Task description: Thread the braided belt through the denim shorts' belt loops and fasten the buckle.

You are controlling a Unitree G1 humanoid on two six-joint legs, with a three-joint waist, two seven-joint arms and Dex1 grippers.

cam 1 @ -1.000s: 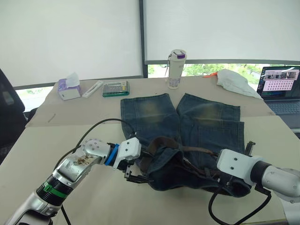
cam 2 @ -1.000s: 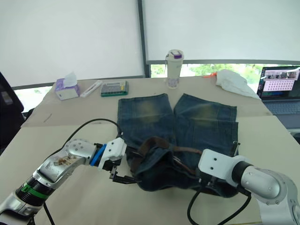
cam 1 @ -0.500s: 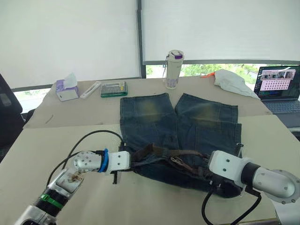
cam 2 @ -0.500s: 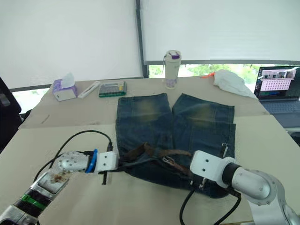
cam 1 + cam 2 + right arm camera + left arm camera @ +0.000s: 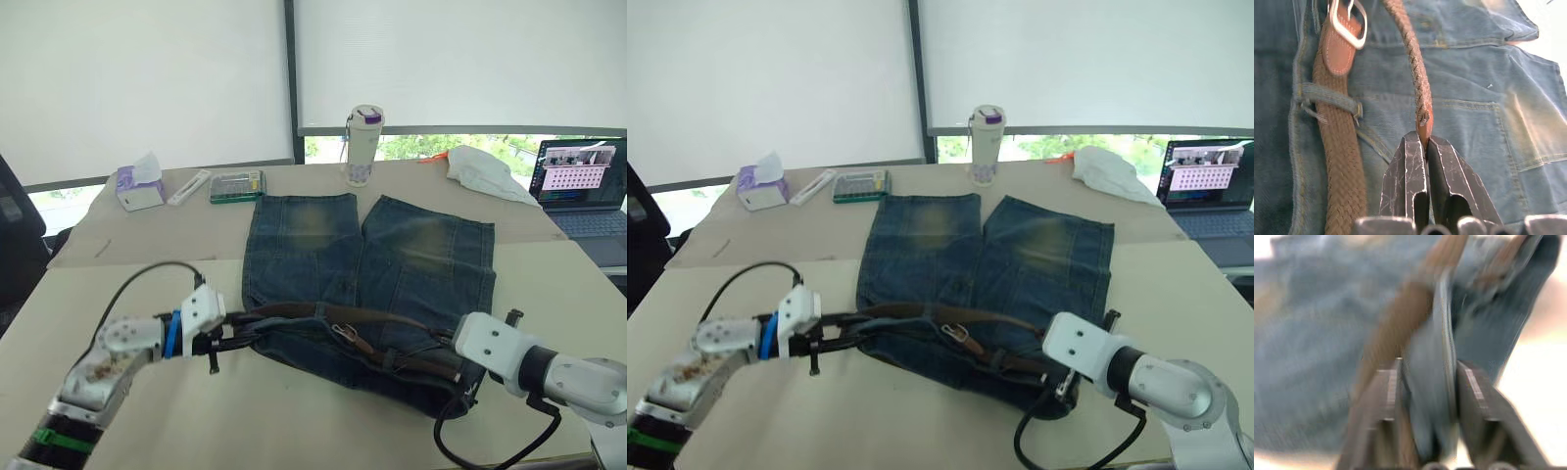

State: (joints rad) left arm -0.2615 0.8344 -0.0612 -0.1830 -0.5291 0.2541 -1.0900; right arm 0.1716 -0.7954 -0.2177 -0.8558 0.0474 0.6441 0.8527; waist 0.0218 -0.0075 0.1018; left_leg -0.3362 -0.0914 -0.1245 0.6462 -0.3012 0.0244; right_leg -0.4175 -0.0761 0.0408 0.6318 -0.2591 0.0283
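right wrist view: right fingers (image 5: 1426, 147) pinching braided belt (image 5: 1409, 54) tip; left wrist view: left fingers (image 5: 1382, 401) straddle denim shorts (image 5: 1312, 333) waistband.

Head stereo pair: high, facing forward and down over the bench (image 5: 549, 284), both eyes sharing the denim shorts (image 5: 392, 264) | Left wrist camera: very near, looking along its fingers (image 5: 1383, 401) into denim | Right wrist camera: close over the braided belt (image 5: 1342, 161) and buckle (image 5: 1347, 24), also seen from the head
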